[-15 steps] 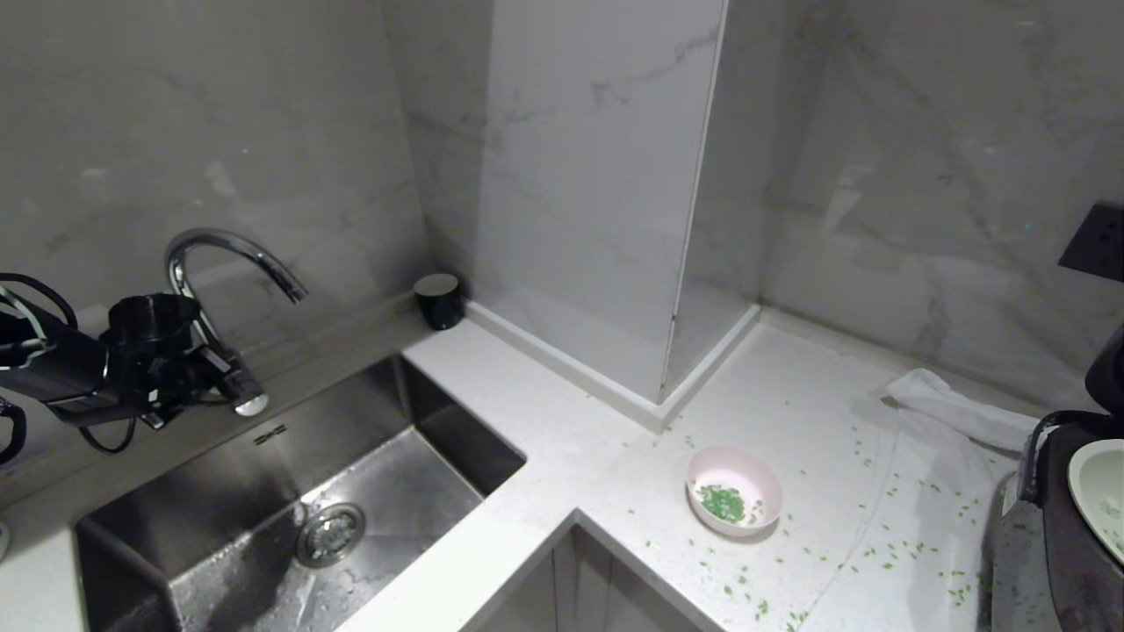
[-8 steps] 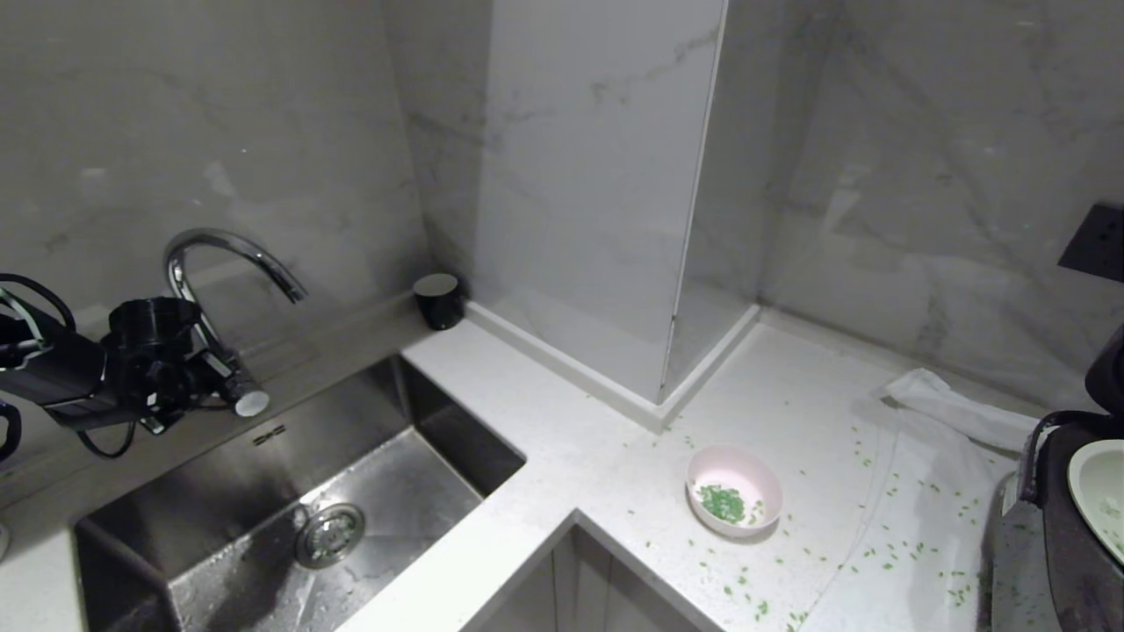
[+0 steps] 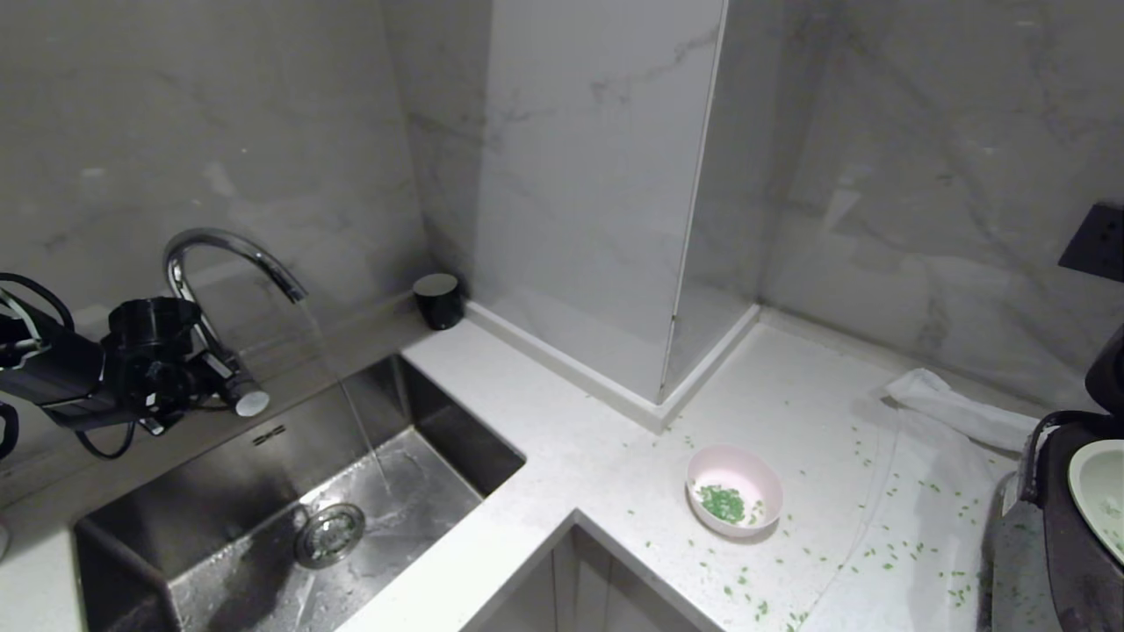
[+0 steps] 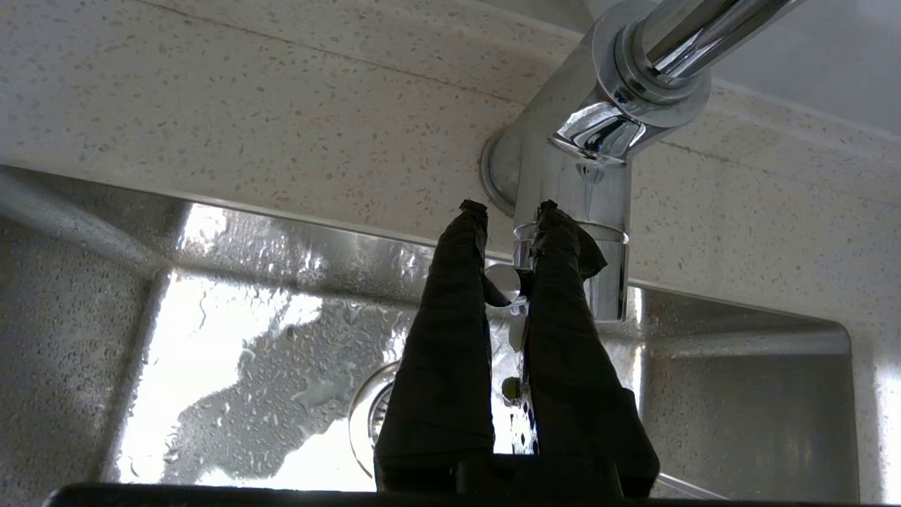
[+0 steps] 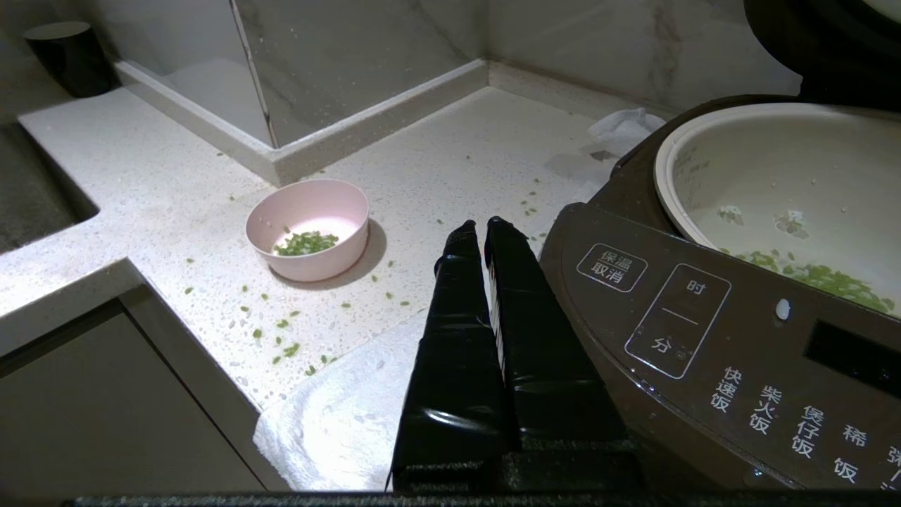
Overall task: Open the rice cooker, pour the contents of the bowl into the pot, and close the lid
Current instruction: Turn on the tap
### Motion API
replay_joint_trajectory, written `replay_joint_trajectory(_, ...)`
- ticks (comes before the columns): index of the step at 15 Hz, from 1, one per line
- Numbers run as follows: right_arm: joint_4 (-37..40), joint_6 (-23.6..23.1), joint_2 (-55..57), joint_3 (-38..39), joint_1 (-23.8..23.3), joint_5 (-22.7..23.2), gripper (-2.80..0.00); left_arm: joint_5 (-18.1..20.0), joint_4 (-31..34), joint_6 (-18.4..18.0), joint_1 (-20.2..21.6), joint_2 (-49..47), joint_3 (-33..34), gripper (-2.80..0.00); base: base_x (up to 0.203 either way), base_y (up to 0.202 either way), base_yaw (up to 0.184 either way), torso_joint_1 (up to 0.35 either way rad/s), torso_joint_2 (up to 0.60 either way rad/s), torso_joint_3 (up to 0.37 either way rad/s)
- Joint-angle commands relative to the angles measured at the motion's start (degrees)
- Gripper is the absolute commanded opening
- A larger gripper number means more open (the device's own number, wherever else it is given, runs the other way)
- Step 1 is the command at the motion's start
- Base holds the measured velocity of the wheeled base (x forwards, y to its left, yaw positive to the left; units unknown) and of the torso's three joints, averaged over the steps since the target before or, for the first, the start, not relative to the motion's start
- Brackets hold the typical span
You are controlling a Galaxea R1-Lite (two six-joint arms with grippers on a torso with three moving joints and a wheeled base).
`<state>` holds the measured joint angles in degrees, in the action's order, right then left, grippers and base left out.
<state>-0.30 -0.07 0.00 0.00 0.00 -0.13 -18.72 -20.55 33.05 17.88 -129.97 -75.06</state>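
Note:
The pink bowl (image 3: 733, 489) (image 5: 310, 229) stands on the counter with green contents (image 3: 722, 502) (image 5: 305, 243) inside. At the right edge is the dark brown rice cooker (image 3: 1076, 544) (image 5: 704, 331), its lid (image 3: 1108, 369) (image 5: 823, 42) raised. Its pale pot (image 3: 1098, 491) (image 5: 788, 169) holds some green bits. My left gripper (image 3: 219, 386) (image 4: 510, 209) is far to the left over the sink, shut on the faucet's lever (image 3: 252, 404) (image 4: 503, 282). My right gripper (image 5: 482, 225) is shut and empty, beside the cooker's front panel.
Water runs from the chrome faucet (image 3: 233, 250) into the steel sink (image 3: 439, 421). A black cup (image 3: 438, 300) stands in the corner. A white towel (image 3: 948, 412) lies under the cooker. Green bits (image 3: 742, 584) are scattered across the counter.
A stream of water has started running from the faucet spout into the sink. The left gripper has stayed on the lever, hardly moving.

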Motion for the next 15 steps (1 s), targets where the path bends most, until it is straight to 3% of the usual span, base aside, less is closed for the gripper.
replay_joint_trajectory(1, 0.0, 0.0, 0.0, 0.1, 0.0, 0.0, -2.80, -0.2, -0.2, 0.2, 0.0, -0.7, -0.3, -2.80, 0.000, 0.000, 0.000, 0.000, 0.00, 0.000)
replay_joint_trajectory(12, 0.0, 0.0, 0.0, 0.1, 0.0, 0.0, -2.80, -0.1, 0.0, 0.2, 0.0, -0.3, -0.5, -2.80, 0.000, 0.000, 0.000, 0.000, 0.00, 0.000)
replay_joint_trajectory(13, 0.0, 0.0, 0.0, 0.1, 0.0, 0.0, -2.80, -0.2, 0.0, 0.2, 0.0, -0.4, -0.5, 0.00, 0.000, 0.000, 0.000, 0.000, 0.00, 0.000)
replay_joint_trajectory(15, 0.0, 0.0, 0.0, 0.1, 0.0, 0.0, -2.80, -0.1, 0.0, 0.2, 0.0, -0.3, -0.5, 0.00, 0.000, 0.000, 0.000, 0.000, 0.00, 0.000)
